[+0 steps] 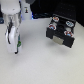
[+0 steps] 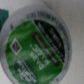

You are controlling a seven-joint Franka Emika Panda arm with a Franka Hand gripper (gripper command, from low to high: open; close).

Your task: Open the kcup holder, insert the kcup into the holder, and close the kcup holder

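Note:
The kcup [image 2: 37, 47] fills the wrist view with its bright green printed top and pale rim, very close to the camera and slightly tilted. In the exterior view my gripper [image 1: 18, 48] is low over the white table at the exterior view's left, with a bit of green showing at its tip. Its fingers are not clear in either view. The black kcup holder [image 1: 64, 12] stands at the exterior view's right, well apart from the gripper. Its drawer [image 1: 61, 41] with a pale grey handle is pulled out.
Several round pods with reddish-white tops [image 1: 55, 21] lie in the open drawer. The white arm [image 1: 14, 20] rises above the gripper. The white table [image 1: 40, 65] spreads between the gripper and the holder. Dark objects sit along the far edge.

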